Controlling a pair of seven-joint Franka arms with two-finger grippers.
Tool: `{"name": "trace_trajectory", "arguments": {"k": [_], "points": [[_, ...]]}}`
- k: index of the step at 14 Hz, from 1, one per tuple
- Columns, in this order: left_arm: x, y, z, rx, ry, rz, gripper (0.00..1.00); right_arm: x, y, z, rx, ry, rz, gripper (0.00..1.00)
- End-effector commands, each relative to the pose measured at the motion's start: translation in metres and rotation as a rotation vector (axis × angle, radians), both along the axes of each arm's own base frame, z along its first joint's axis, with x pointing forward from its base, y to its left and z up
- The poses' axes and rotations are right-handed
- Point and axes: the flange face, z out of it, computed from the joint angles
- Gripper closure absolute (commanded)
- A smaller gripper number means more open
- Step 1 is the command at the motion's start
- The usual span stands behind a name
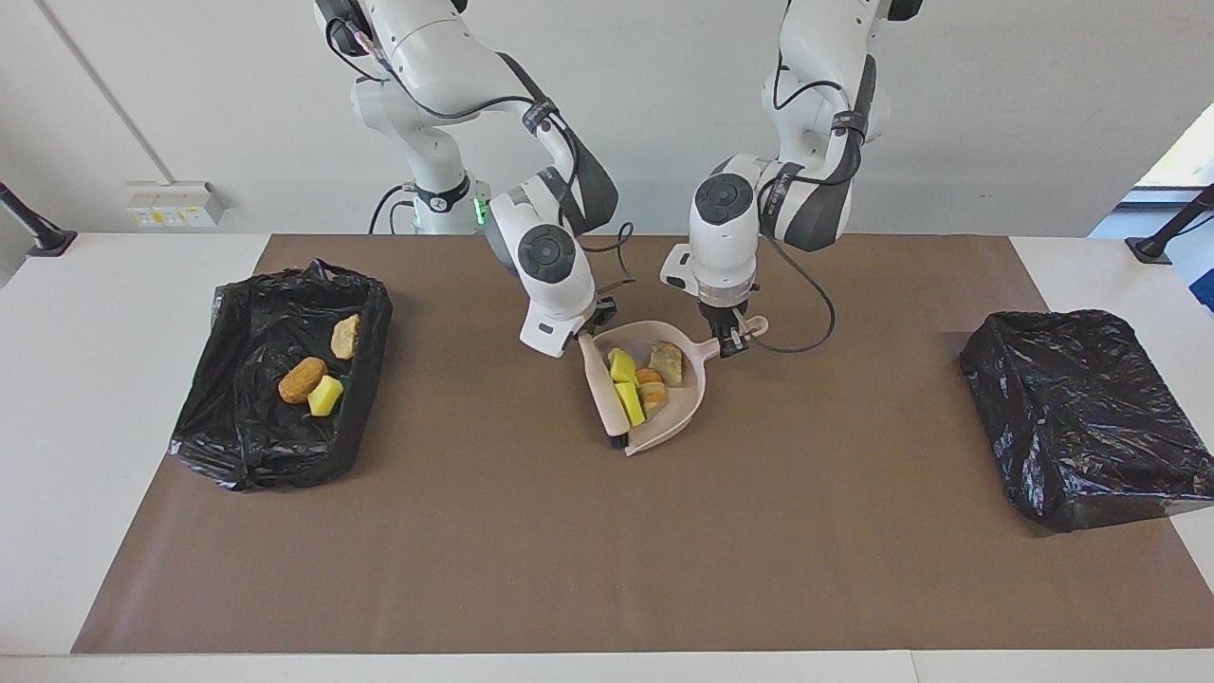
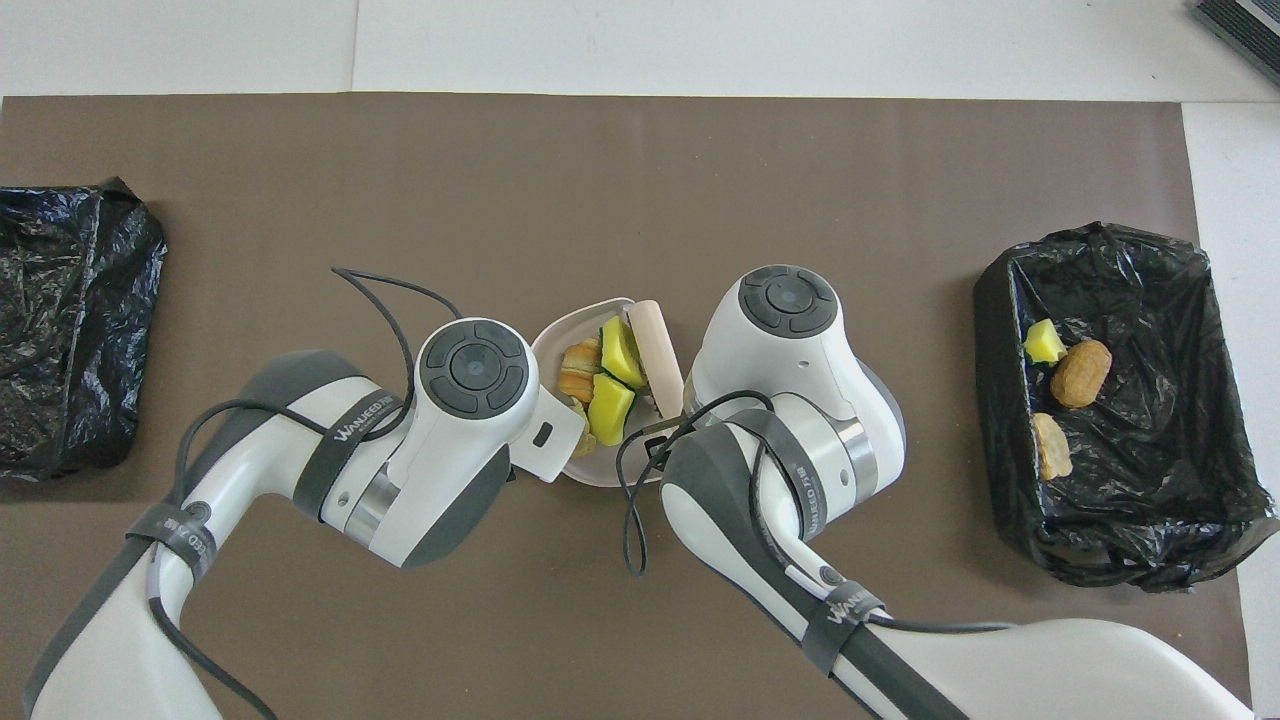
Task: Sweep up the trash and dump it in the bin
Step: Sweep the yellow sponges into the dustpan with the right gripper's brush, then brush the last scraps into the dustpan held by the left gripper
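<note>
Facing view: right gripper (image 1: 597, 332) clamped the brush (image 1: 604, 389) against trash (image 1: 637, 378) in the dustpan (image 1: 678, 417), whose handle left gripper (image 1: 731, 345) gripped.

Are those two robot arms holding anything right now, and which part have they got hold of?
Yes. The left claw grips the dustpan by its handle; the right claw grips the brush by the top of its handle.

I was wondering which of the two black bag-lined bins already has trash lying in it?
The open bin at the right arm's end of the table: a yellow sponge chunk and two bread-like pieces lie inside. The other bin shows only black plastic.
</note>
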Motion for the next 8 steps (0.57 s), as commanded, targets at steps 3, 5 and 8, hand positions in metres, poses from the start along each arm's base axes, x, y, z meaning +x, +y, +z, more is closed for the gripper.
{"name": "trace_trajectory", "arguments": {"k": [3, 5, 8], "points": [[0.015, 0.022, 0.001, -0.061, -0.028, -0.155, 1.0, -0.019, -0.02, 0.03, -0.207, -0.032, 0.006, 1.0], [0.021, 0.036, -0.003, -0.068, -0.023, -0.196, 1.0, -0.024, -0.02, 0.033, -0.297, -0.041, 0.06, 1.0], [0.02, 0.038, -0.008, -0.081, -0.031, -0.276, 1.0, -0.025, -0.027, 0.035, -0.353, -0.052, 0.086, 1.0]]}}
